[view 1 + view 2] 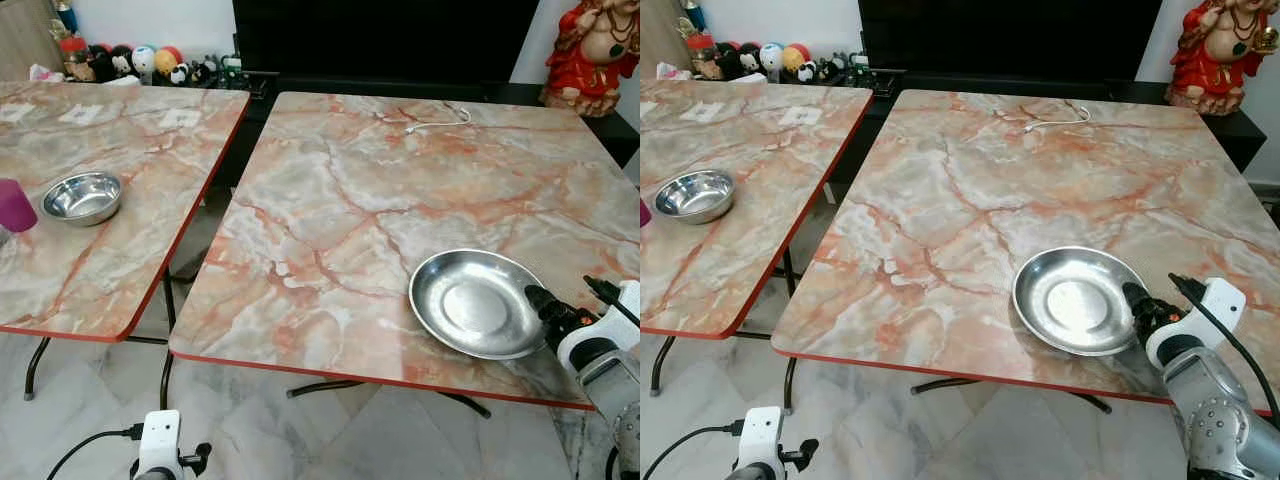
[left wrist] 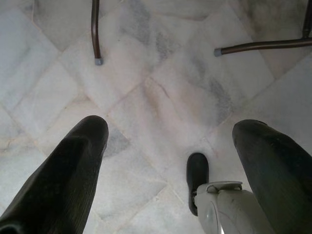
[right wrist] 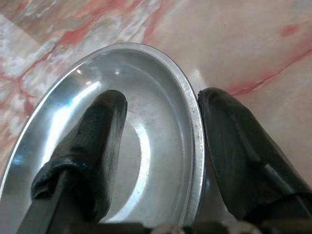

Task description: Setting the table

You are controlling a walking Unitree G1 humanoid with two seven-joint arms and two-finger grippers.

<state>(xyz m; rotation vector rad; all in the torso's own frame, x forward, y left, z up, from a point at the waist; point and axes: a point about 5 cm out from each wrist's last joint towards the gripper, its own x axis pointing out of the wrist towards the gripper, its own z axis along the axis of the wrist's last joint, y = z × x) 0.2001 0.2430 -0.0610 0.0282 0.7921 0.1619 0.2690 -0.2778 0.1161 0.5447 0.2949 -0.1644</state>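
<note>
A shallow steel plate (image 1: 475,300) lies flat near the front right corner of the marble-patterned table (image 1: 340,190). My right gripper (image 1: 545,305) is at the plate's right rim. In the right wrist view the gripper (image 3: 163,97) is open and straddles the plate's rim (image 3: 192,122): one finger rests over the plate's inside, the other outside it above the tabletop. My left gripper (image 2: 170,126) hangs open over the marble floor, holding nothing.
A second table (image 1: 130,250) stands to the left with a steel bowl (image 1: 82,196) and a purple cup (image 1: 14,205). A white cable (image 1: 437,122) lies at the far edge. A red statue (image 1: 595,50) and toys (image 1: 130,62) stand behind. A gap separates the tables.
</note>
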